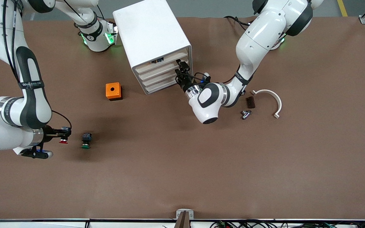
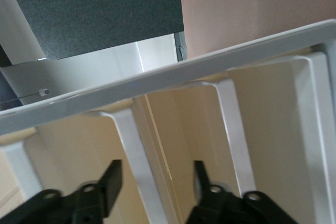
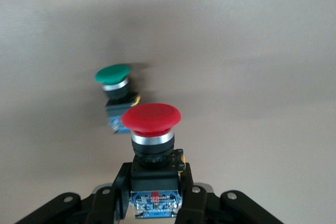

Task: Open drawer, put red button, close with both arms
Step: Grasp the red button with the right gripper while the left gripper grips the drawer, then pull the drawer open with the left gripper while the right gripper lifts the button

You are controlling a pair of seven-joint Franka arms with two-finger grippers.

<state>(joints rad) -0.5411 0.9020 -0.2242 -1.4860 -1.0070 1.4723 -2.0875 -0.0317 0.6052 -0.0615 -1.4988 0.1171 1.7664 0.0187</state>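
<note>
Right claw (image 3: pixel 155 203) clamped on red button's (image 3: pixel 151 118) blue-black body, cap pointing away from the wrist, held well above the tabletop (image 1: pixel 182 164) beside the green button (image 1: pixel 86 140). Left claw (image 1: pixel 182 73) at the cabinet (image 1: pixel 150 38) front, fingers (image 2: pixel 107 182) partly apart astride a drawer (image 1: pixel 157 73) handle rib, not yet clamped. Orange box (image 1: pixel 113 91) lies toward the right arm's end from the cabinet.

Glossy white arms (image 1: pixel 258 34), black joint bands, black grippers (image 1: pixel 182 76)
</note>
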